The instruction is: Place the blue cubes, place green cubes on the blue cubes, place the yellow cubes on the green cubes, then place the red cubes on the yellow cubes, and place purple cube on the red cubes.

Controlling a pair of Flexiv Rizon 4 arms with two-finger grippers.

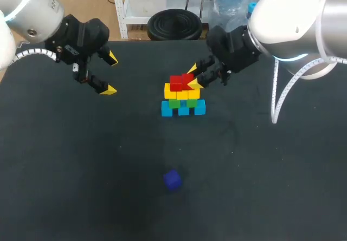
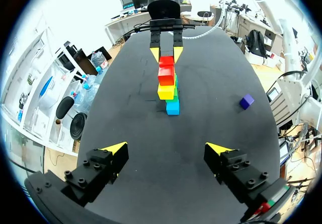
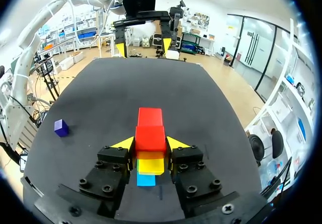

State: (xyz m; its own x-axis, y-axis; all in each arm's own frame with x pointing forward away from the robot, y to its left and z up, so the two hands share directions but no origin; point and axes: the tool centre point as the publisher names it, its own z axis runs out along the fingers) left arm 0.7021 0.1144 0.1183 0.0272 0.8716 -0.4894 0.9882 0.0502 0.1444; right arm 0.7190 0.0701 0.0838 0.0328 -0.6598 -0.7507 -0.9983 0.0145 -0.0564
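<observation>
Jaws of my right gripper [image 3: 150, 143] pinched a small red plastic cube [image 3: 150, 135] atop the tower of coloured cubes [image 1: 183, 106]; my left gripper [image 1: 110, 75] hung wide open, well apart. I feared an uneven release dragging it off — the small purple cube [image 1: 172, 180] lay alone on the table.

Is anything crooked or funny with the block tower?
Not really. The tower stands straight, and the right gripper is shut on a red cube on top. Only the purple cube lies alone, away from the tower.
</observation>
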